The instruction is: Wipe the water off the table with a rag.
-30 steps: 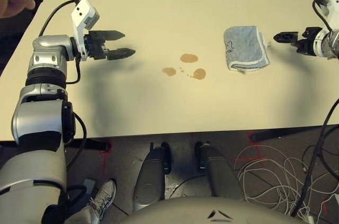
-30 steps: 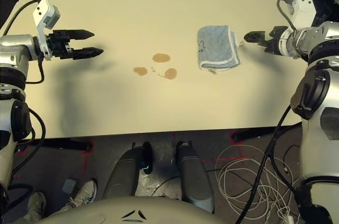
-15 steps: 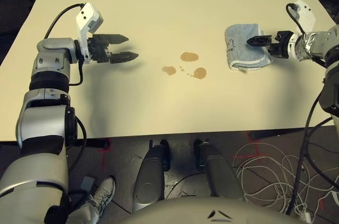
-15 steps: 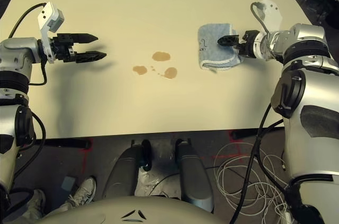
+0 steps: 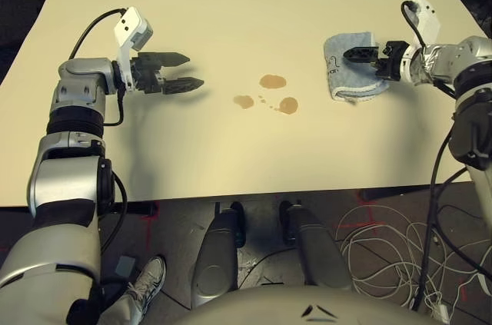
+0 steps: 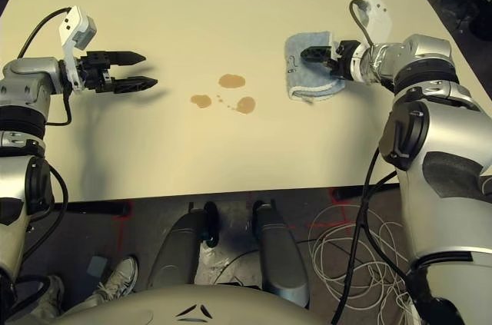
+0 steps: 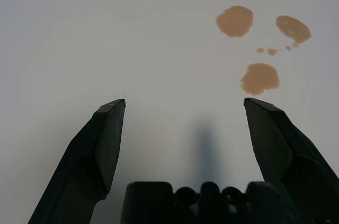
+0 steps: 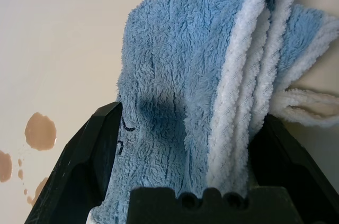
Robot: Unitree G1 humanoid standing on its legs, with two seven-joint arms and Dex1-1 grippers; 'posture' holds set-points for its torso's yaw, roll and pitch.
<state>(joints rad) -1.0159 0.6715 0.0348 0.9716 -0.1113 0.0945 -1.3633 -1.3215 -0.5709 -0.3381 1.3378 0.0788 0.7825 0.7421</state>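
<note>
The right gripper (image 8: 183,155) stands spread wide, its fingers straddling the folded rag (image 8: 212,75) without clamping it; the rag lies on the table (image 5: 231,2), right of the water (image 5: 267,94). The left gripper (image 5: 183,71) hangs open, well left of the water.

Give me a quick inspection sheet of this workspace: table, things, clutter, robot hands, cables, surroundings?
Surface: table, cream, bare apart from the items below.
Job's things: three brown puddles mid-table; folded blue rag to their right.
Clutter: nothing seen.
End effectors: left end effector open, over bare table; right end effector open, fingers either side of the rag.
Cables: white coils on the floor.
Surroundings: a shoe by the table.
</note>
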